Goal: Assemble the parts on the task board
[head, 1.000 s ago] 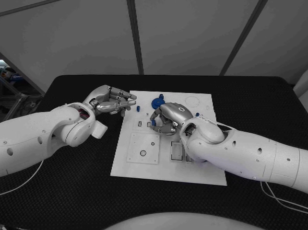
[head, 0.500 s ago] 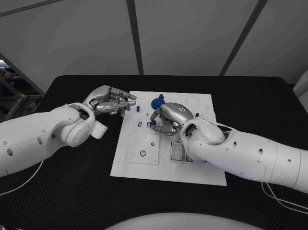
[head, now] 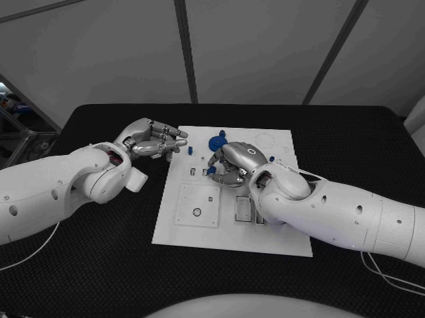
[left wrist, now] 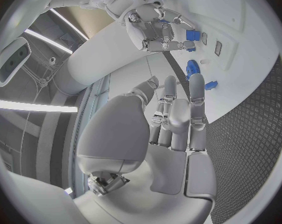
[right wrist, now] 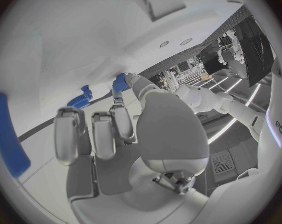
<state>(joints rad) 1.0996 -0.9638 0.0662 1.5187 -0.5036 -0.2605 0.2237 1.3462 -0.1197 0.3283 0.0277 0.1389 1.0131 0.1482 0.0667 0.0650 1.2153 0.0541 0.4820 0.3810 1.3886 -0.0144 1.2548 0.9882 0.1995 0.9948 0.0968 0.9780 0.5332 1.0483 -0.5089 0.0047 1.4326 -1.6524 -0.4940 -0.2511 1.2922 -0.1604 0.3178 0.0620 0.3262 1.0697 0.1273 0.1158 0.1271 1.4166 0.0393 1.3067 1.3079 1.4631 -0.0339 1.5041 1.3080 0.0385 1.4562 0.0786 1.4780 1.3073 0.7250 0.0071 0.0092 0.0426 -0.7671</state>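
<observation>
Head view: the white task board (head: pixel 234 228) lies in the middle of the black table (head: pixel 365 139). At about ten o'clock from the board's centre, the left hand (head: pixel 153 140) hovers just off the board's far-left corner, its fingers curled in and bunched together with nothing visible between them. Over the board's upper middle, the right hand (head: pixel 230 164) bends down toward the surface, fingers drawn together at their tips beside a small blue part (head: pixel 210 171); whether it grips that part cannot be told from here. A blue gear (head: pixel 218 140) sits at twelve o'clock from the right hand, near the board's far edge, and a small blue peg (head: pixel 190 150) stands between the two hands

Left wrist view: the left hand (left wrist: pixel 172 119) shows its fingers lying close side by side, empty. Beyond them the task board (left wrist: pixel 231 69) carries the blue gear (left wrist: pixel 192 67) and a small blue piece (left wrist: pixel 211 85), while the right hand (left wrist: pixel 158 27) reaches down onto the board with a blue part (left wrist: pixel 192 35) at its fingertips

Right wrist view: the right hand (right wrist: pixel 119 134) has its fingers curled downward, with a blue part (right wrist: pixel 120 82) pinched at the tip of the thumb and a finger. The blue gear (right wrist: pixel 80 98) lies just beyond, and a long blue piece (right wrist: pixel 7 134) sits at the circle's edge
</observation>
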